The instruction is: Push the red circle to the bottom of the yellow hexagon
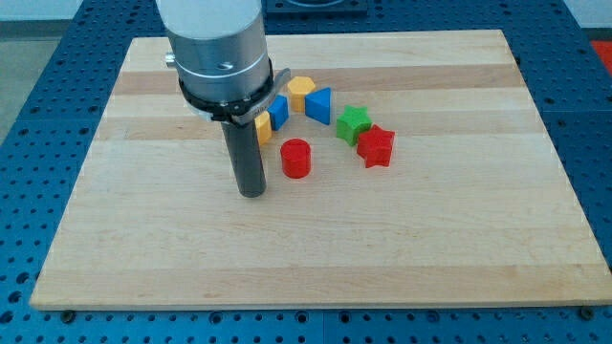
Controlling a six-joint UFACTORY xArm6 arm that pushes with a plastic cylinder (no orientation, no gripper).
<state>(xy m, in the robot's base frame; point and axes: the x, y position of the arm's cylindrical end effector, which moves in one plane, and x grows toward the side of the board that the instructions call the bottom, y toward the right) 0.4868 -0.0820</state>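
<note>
Tip (251,192) bare, just left of red circle (296,159); yellow hexagon (301,92) beyond. Risk: push drives circle into blue blocks (278,112).

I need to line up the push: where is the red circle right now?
The red circle sits near the board's middle, just right of my tip in the view, below the yellow hexagon.

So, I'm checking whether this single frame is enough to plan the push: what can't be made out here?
- Yellow block at the view's left of the cluster: partly behind the rod, shape unclear.
- Blue block beside it: its left edge is covered by the arm's mount.
- Arm above the silver collar: cut off by the view's top.
- My tip shows, left of the red circle; whether they touch isn't clear.
</note>
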